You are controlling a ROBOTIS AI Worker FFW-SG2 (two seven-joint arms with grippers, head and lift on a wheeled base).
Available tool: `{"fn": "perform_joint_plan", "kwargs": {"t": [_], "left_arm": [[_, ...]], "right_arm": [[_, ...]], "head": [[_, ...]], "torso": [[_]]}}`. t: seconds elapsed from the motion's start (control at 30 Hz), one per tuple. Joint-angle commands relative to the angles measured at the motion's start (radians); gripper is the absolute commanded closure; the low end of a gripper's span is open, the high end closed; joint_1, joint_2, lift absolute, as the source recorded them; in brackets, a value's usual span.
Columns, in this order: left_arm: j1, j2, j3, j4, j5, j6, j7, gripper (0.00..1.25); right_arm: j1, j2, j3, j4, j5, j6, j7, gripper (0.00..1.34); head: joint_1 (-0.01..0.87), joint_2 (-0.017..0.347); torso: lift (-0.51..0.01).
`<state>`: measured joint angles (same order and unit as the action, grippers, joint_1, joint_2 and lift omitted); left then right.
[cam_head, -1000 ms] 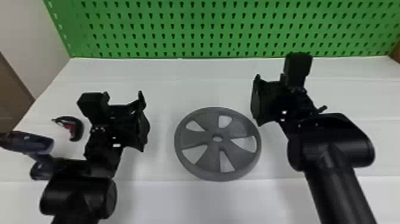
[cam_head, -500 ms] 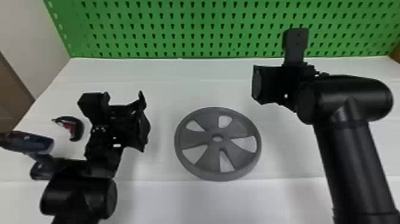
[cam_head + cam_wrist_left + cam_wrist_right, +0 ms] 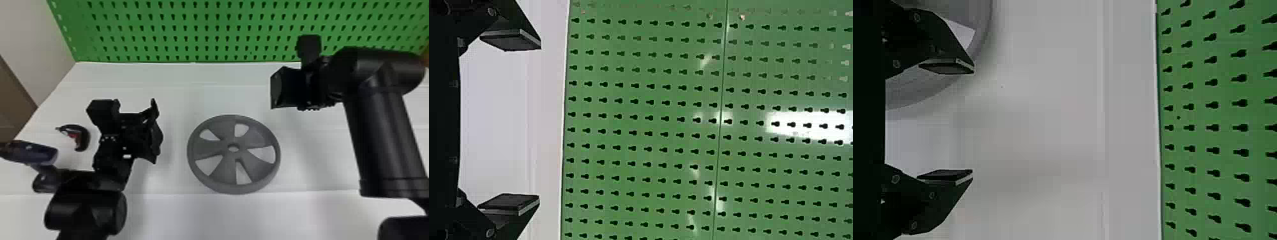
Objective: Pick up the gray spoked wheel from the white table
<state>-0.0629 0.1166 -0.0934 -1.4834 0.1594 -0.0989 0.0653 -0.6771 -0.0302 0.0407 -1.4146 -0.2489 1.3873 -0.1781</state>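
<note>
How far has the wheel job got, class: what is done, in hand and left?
No lifting looks done: the gray spoked wheel lies flat on the white table. Nothing is in hand: the left hand and right hand are open and empty. Left, probably: reach its rim, grip it and raise it.

A green pegboard (image 3: 202, 33) stood beyond the left gripper (image 3: 155, 131). Left of that gripper were a curved black-and-red tool (image 3: 84, 137) and a dark-blue power drill (image 3: 38, 153).
</note>
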Motion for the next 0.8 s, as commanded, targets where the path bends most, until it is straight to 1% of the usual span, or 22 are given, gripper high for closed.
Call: {"fn": "perform_joint_plan", "kwargs": {"t": [0.0, 0.13, 0.23, 0.33, 0.4, 0.6, 0.77], "left_arm": [[0.002, 0.002, 0.0, 0.0, -0.003, 0.004, -0.001, 0.19], [0.005, 0.002, 0.0, 0.0, -0.006, 0.007, -0.001, 0.19], [0.002, 0.002, -0.003, 0.0, -0.009, 0.008, -0.001, 0.19], [-0.002, 0.003, -0.008, 0.0, -0.014, 0.013, 0.001, 0.19], [-0.003, 0.003, -0.008, 0.0, -0.014, 0.016, -0.001, 0.19], [-0.005, 0.006, -0.009, 0.0, -0.014, 0.018, -0.001, 0.19], [-0.005, 0.008, -0.011, 0.0, -0.012, 0.019, -0.001, 0.19]], "right_arm": [[-0.055, -0.011, -0.007, 0.066, -0.013, 0.11, 0.0, 0.51], [-0.09, -0.014, -0.035, 0.132, -0.05, 0.182, 0.0, 0.51], [-0.114, -0.02, -0.061, 0.197, -0.082, 0.185, 0.0, 0.51], [-0.136, -0.023, -0.05, 0.238, -0.066, 0.185, 0.0, 0.51], [-0.144, -0.023, -0.044, 0.246, -0.056, 0.185, 0.0, 0.51], [-0.165, -0.028, -0.038, 0.287, -0.062, 0.185, 0.0, 0.51], [-0.182, -0.034, -0.007, 0.302, -0.059, 0.185, 0.0, 0.51]], "head": [[0.77, 0.044], [0.77, 0.044], [0.77, 0.044], [0.77, 0.044], [0.77, 0.044], [0.77, 0.044], [0.77, 0.044]], "torso": [[-0.098], [-0.098], [-0.098], [-0.098], [-0.098], [-0.098], [-0.098]]}}
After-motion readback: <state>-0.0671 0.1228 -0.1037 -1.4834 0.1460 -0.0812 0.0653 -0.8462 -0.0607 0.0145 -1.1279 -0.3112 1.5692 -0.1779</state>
